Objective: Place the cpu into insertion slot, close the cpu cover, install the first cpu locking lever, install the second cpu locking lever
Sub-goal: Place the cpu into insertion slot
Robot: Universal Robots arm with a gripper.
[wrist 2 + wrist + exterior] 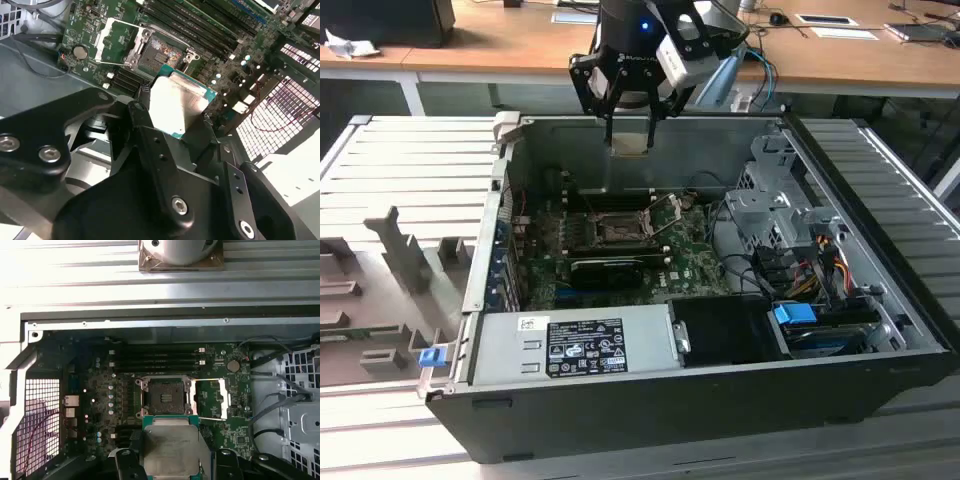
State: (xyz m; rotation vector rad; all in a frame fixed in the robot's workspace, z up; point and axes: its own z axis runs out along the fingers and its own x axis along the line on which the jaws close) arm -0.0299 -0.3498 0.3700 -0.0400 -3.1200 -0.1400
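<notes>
Exterior view: gripper (pixel 631 138) poised over the far wall of the open computer case (pixel 720 400), fingers pinched shut on opposite edges of the cpu (pixel 628 147), well above the motherboard (pixel 695 262). Down on the board, insertion slot (pixel 618 232) bare, dark pin field exposed. Just beside it, toward the exterior view's right, cpu cover (pixel 667 214) swung open on its hinge. Second wrist view: cpu (pixel 177 107), grey metal top showing, clamped between black fingers (pixel 147 135). First wrist view: cpu (pixel 171 447) apart from the slot (pixel 165 396), cover (pixel 212 399) folded back alongside.
</notes>
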